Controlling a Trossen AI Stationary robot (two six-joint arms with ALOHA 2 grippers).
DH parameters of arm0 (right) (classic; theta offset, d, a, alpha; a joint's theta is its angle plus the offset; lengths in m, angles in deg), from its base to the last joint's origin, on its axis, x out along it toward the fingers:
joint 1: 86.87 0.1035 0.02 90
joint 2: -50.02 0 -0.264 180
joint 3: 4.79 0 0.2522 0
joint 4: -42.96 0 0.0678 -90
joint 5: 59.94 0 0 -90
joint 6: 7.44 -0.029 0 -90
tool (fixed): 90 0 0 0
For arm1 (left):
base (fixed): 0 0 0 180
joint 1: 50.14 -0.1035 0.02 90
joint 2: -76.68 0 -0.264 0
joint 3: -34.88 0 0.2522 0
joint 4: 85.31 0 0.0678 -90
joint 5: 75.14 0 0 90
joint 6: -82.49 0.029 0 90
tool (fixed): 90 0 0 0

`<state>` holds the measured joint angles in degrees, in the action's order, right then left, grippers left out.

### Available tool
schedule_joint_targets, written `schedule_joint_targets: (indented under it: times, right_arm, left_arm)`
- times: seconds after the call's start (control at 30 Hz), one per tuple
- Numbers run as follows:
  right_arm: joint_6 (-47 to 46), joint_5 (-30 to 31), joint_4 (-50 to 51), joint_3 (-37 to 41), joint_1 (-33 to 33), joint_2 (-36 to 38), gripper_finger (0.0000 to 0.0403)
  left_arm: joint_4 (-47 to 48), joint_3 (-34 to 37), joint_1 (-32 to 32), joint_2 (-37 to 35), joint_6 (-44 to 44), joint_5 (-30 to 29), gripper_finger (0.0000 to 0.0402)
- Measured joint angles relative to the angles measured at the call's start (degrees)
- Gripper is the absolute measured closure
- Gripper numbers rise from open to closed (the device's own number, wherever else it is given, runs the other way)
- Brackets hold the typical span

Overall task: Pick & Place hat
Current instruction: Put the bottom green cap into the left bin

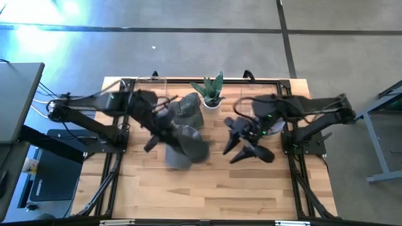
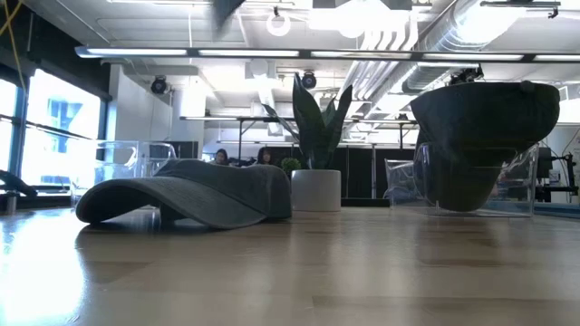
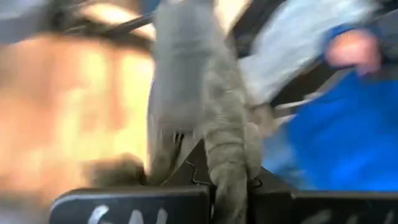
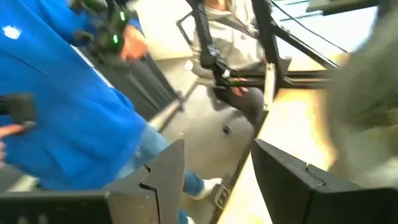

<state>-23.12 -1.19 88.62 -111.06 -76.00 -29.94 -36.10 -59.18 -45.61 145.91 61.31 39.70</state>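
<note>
Left wrist view: left gripper clamps the grey hat; right gripper gapes empty.

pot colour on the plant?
White, a round white plant pot holding a green spiky plant; clearest in the low view.

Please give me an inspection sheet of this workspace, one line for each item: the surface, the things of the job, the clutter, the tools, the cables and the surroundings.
surface: wooden table inside a dark frame, bare at the front.
job's things: grey hat at mid-table, held by the left tool; second hat behind it.
clutter: potted plant in a white pot at the back edge.
tools: left tool shut on the hat's fabric; right tool open, holding nothing, just right of the hat.
cables: light cables beside the left arm's base, off the table.
surroundings: grey floor; a person in blue close to the table.
</note>
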Motion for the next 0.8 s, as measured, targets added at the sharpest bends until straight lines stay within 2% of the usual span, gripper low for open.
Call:
schedule_joint_targets:
  times: [0.13, 0.27, 0.37, 0.47, 0.63, 0.8]
  right_arm:
    - [1.71, 6.49, 5.20, 0.00, 2.56, 2.41, 0.0233]
    - [1.85, 9.64, 6.97, 0.00, 4.14, 3.50, 0.0243]
    - [2.52, 9.98, 7.36, 0.00, 4.73, 3.71, 0.0249]
    - [2.90, 10.32, 8.06, 0.00, 5.03, 3.60, 0.0253]
    - [2.69, 11.88, 8.42, 0.00, 4.98, 3.60, 0.0252]
    - [-0.29, 11.89, 7.74, 0.00, 4.98, 3.58, 0.0250]
  left_arm:
    - [18.44, -8.68, -5.96, 0.54, 9.17, -6.90, 0.0401]
    - [31.37, -13.65, -11.55, 1.20, 14.85, -15.85, 0.0401]
    - [34.53, -14.31, -15.23, 0.86, 18.86, -22.68, 0.0401]
    - [37.61, -14.11, -19.40, 0.79, 23.43, -27.10, 0.0401]
    - [39.53, -12.83, -26.19, 0.66, 31.63, -28.55, 0.0401]
    - [38.81, -5.20, -31.95, 0.61, 36.30, -29.96, 0.0401]
